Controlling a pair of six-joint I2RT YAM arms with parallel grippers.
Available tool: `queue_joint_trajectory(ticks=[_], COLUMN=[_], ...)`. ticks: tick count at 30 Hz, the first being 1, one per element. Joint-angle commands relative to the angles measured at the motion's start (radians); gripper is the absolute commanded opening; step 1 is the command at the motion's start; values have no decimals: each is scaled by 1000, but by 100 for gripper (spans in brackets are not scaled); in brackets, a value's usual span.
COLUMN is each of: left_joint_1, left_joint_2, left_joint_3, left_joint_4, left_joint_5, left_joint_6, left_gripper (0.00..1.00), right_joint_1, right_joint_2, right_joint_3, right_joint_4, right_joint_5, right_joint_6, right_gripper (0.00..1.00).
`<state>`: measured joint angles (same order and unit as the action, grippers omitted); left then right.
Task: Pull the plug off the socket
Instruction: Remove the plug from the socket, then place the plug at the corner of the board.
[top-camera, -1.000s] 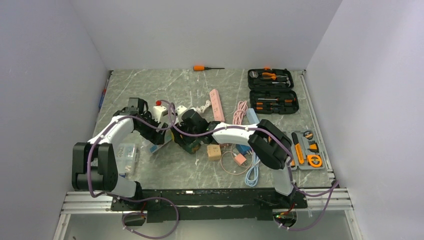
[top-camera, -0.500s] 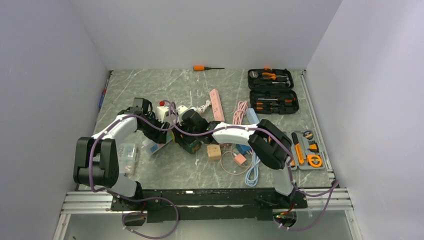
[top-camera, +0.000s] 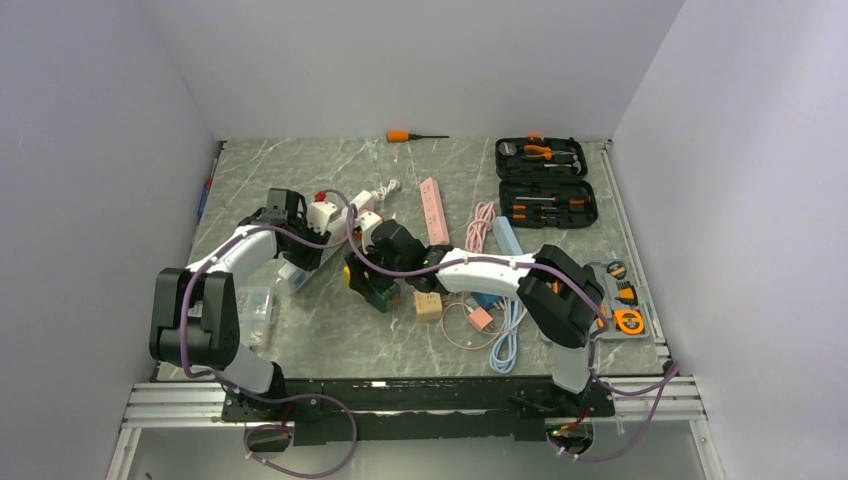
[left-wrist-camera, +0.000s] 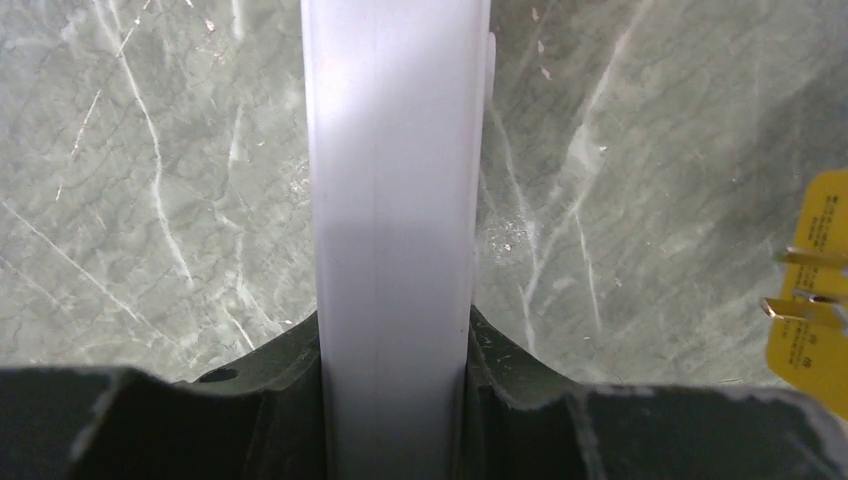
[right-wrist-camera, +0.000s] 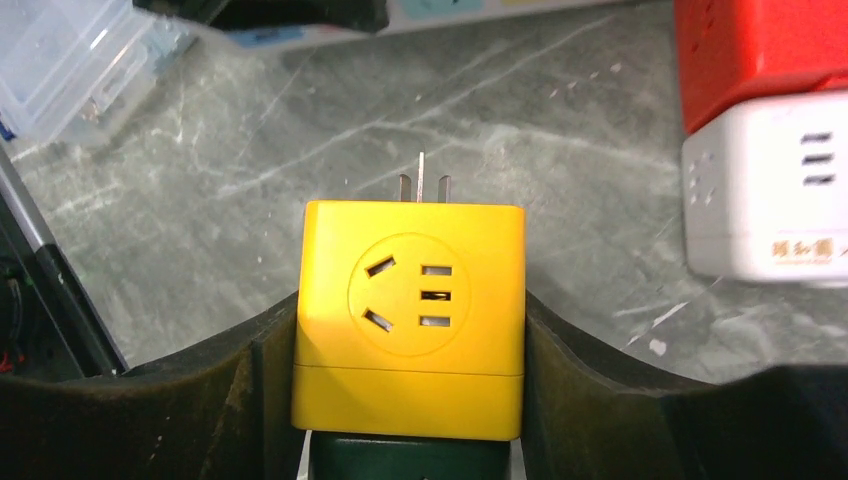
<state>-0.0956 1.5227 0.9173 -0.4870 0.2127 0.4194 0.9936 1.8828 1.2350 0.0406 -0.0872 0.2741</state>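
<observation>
Plug clamped between right jaws, prongs free; left jaws grip socket strip.

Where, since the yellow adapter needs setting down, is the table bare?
Bare: the near strip between the clear plastic box and the tan cube, and the far corner left of the orange screwdriver. Crowded: the middle, where the left gripper clamps the white power strip and the right gripper holds the yellow adapter; tool cases fill the right.

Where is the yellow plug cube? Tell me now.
Right wrist view: the yellow plug cube is clamped in the right jaws, prongs bare, left of the red-and-white socket block.
</observation>
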Motion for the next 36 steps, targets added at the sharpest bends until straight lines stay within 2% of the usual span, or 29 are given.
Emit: queue_joint_trajectory(ticks=[1,6,9,11,13,15,16,24,25,29,33,36], left_joint_1=[-5,-4,-4,-4,-4,-5,-4,-1,-2,-1,-2,-2], left_joint_2=[8,-18,-19,-17,-32,-50,-63,-164,-168,-188,-210,-217], left_joint_3=[15,-4,4,30,31,24,17,-60,-59,-60,-67,-54], left_joint_4=[24,7,10,-16,-30,-52,-61,-109,-117,-120,-118,-136], left_joint_5=[-95,-40,-68,-53,-28,-2,8,10,17,23,41,64], left_joint_6=[-10,38,43,51,67,90,104,186,183,172,167,152], left_gripper=[17,13,9,8,8,8,7,5,5,5,0,0], right_joint_1=[54,86,89,89,91,92,91,50,41,-25,-155,-207], right_joint_2=[-79,-81,-67,-53,-33,-24,-25,-219,-237,-300,-301,-239], right_joint_3=[-40,-114,-152,-153,-137,-118,-103,-22,-13,-30,-44,-8], right_joint_4=[101,94,112,118,109,92,74,-32,-36,-31,-4,-21], right_joint_5=[-66,-34,-11,-9,-12,-19,-34,-94,-93,-67,-100,-105], right_joint_6=[-46,-62,-57,-63,-73,-77,-81,-161,-169,-186,-171,-198], right_gripper=[0,0,2,16,35,61,67,82,88,99,100,100])
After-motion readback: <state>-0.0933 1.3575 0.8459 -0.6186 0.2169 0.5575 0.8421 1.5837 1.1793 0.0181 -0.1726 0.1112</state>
